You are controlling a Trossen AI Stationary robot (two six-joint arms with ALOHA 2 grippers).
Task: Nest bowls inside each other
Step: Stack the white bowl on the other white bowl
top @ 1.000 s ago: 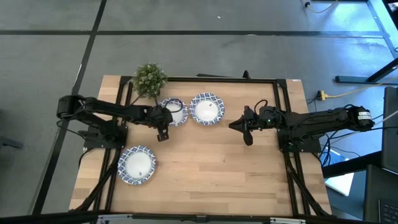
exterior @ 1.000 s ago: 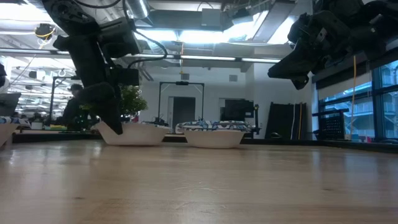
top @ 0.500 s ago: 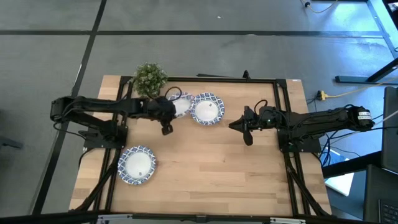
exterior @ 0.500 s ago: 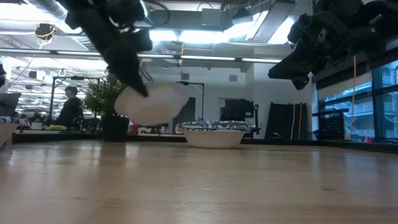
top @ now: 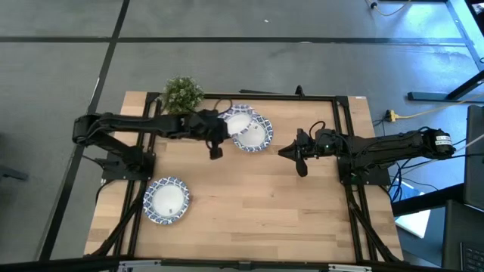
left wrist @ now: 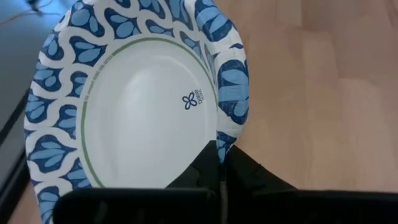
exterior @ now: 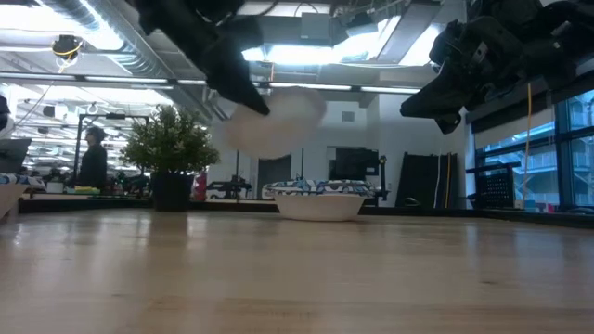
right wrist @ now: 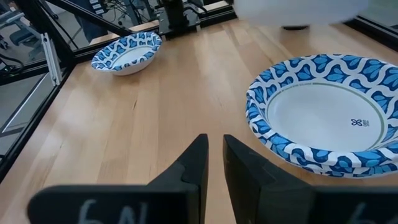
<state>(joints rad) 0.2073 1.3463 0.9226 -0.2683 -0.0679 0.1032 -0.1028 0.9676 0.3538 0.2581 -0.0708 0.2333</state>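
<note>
Three blue-and-white rimmed bowls show. One bowl (top: 237,121) is in the air in my left gripper (top: 217,141), which is shut on it, partly over a second bowl (top: 257,136) that sits on its base near the table's far edge. In the low view the held bowl (exterior: 275,121) hangs well above the resting one (exterior: 318,201). A third bowl (top: 167,200) sits at the near left. My right gripper (top: 300,155) hovers shut, holding nothing, right of the far bowl (right wrist: 323,118). My left gripper holds the lifted bowl by its patterned rim (left wrist: 225,138), pinched with one finger inside the bowl and one outside. The fingers (left wrist: 211,177) come at it from the table's near-left side. The bowl is clear of the table and tilted.
A small green potted plant (top: 181,95) stands at the far left, just left of the carried bowl. A black frame (top: 333,99) borders the table. Bare wood lies across the middle and near right (top: 287,211). A person (exterior: 93,167) shows in the room behind.
My left gripper has lifted its bowl off the table beside the plant and carried it up and toward the table's right, until it partly overlaps the far bowl. The bowl has tilted as it rose. My right arm has kept still.
</note>
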